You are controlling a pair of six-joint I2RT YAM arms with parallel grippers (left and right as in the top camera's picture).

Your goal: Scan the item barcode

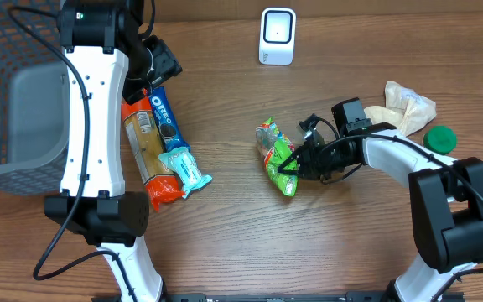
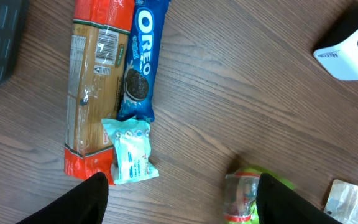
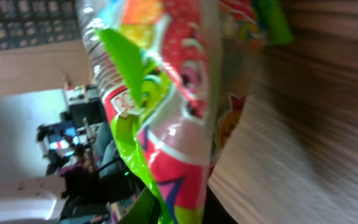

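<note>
A green and pink snack bag (image 1: 279, 155) lies on the wooden table to the right of its middle. My right gripper (image 1: 297, 164) comes in low from the right and is shut on the bag's right edge. In the right wrist view the bag (image 3: 166, 93) fills the frame, its lower end pinched between my right gripper's (image 3: 191, 208) dark fingers. The white barcode scanner (image 1: 277, 35) stands at the back of the table, well apart from the bag. My left gripper (image 2: 179, 199) hangs open above the table at the left, holding nothing. No barcode shows on the bag.
An Oreo pack (image 1: 164, 117), an orange pasta packet (image 1: 148, 155) and a teal sachet (image 1: 184, 170) lie under the left arm. A grey basket (image 1: 7, 92) is at the far left. A crumpled beige bag (image 1: 405, 105) and a green lid (image 1: 440, 138) sit at the right.
</note>
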